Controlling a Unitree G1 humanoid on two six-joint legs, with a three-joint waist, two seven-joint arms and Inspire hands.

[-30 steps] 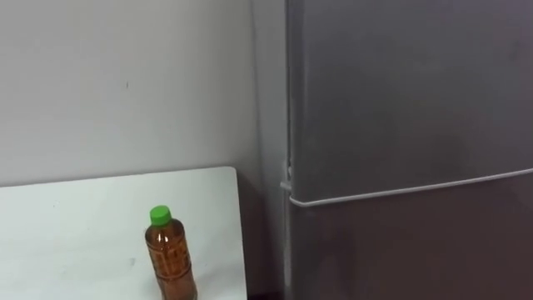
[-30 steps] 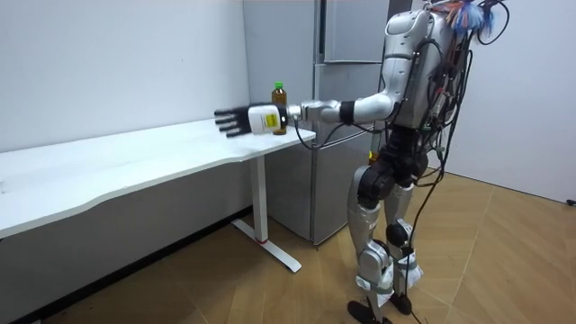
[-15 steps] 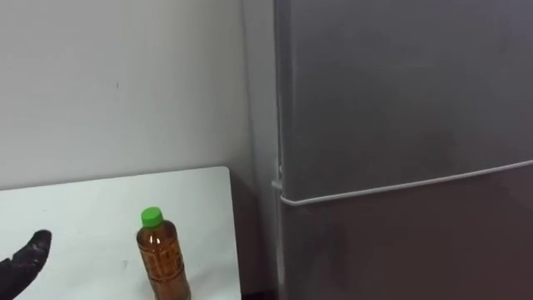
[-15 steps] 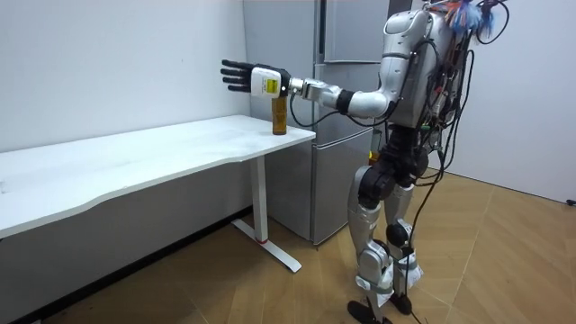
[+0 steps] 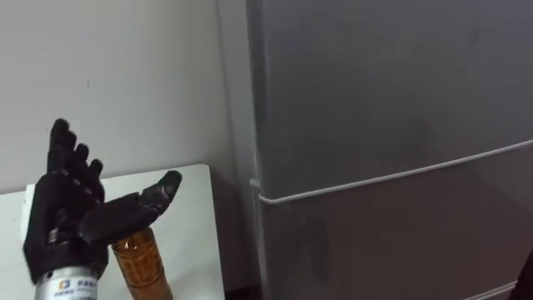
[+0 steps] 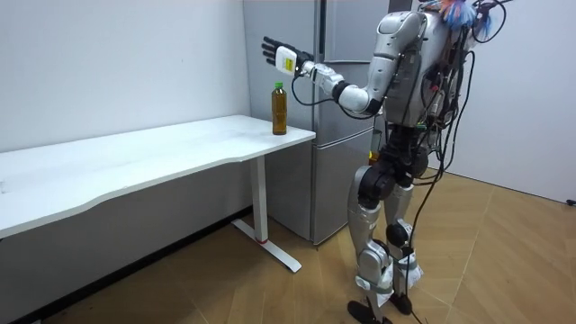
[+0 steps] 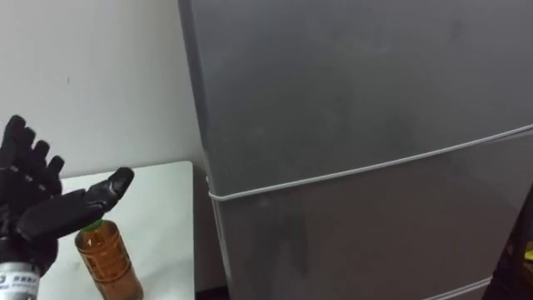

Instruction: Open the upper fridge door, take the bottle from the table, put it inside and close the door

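Left hand (image 5: 65, 218) is raised in front of my head camera, fingers straight and spread, thumb stretched out toward the fridge side, holding nothing. From the room view I can see it sits at the end of an outstretched arm, above the bottle with a clear gap between them, so nothing is touching.

Just under the hand, the bottle (image 7: 107, 265) stands upright on the desk (image 5: 193, 212). It holds brown liquid, and its green cap is mostly covered by the thumb in the eye views. In the room view the bottle (image 6: 280, 110) is near the corner of the white desk (image 6: 135, 164), at the end closest to the fridge.

Beyond that, the grey fridge (image 5: 383, 125) stands just beside the desk end, against the pale wall (image 5: 117, 75). Both of its doors are shut, with a light seam (image 5: 391, 173) running across between the upper door and the lower one.

My robot stands upright on the wooden floor (image 6: 504, 270), by the desk end and in front of the fridge.
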